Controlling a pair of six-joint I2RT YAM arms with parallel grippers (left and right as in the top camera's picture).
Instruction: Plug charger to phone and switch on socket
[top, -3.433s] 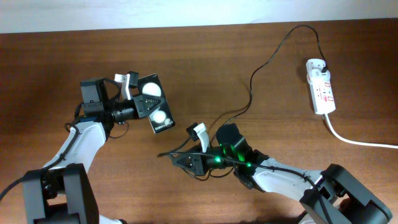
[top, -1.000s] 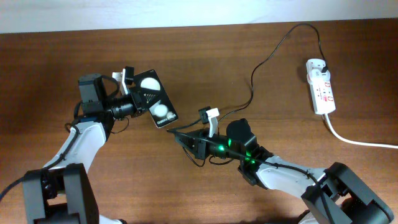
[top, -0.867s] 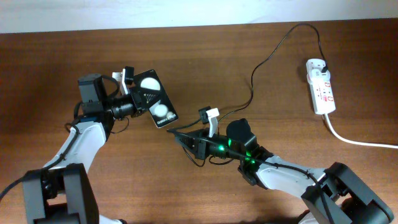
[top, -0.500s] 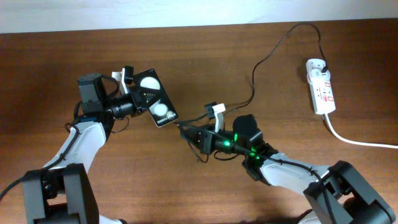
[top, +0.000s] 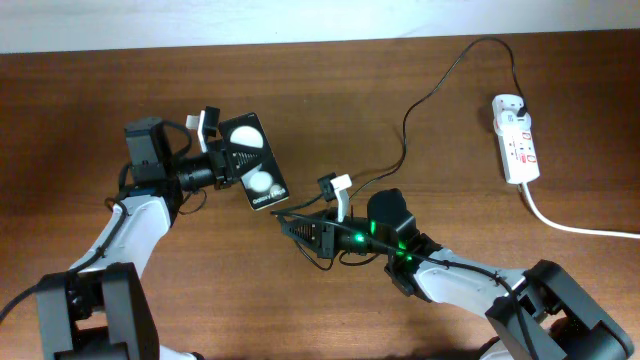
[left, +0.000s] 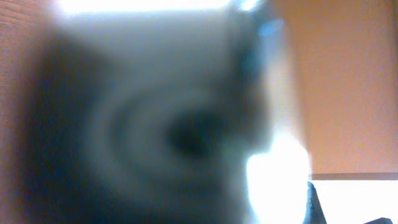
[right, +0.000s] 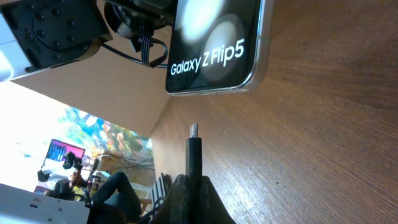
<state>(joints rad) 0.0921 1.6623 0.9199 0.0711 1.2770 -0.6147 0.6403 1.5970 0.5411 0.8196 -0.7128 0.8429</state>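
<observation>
In the right wrist view the right gripper (right: 188, 186) is pressed together on the charger (right: 194, 155), pinching the plug body so that the small metal tip stands clear and aims at the phone (right: 214, 43). The tip sits just short of the phone's lower edge with a gap between them, so the plug is not yet in; I cannot make out the port. The phone is glossy black with a silvery rim and white lettering, "Galaxy Z Flip5", near the edge that faces the plug; from overhead its face shows two white round spots. It is held tilted above the bench (top: 100, 90), pinched by the left gripper (top: 218, 162). The left wrist view is too blurred to add anything. Farthest off, at the right of the bench, lies the white socket (top: 517, 140), well apart from both arms, with the charger's thin black cable running up to its far end. What is left, as I judge it: seat the plug, then reach the socket and press its switch.
</observation>
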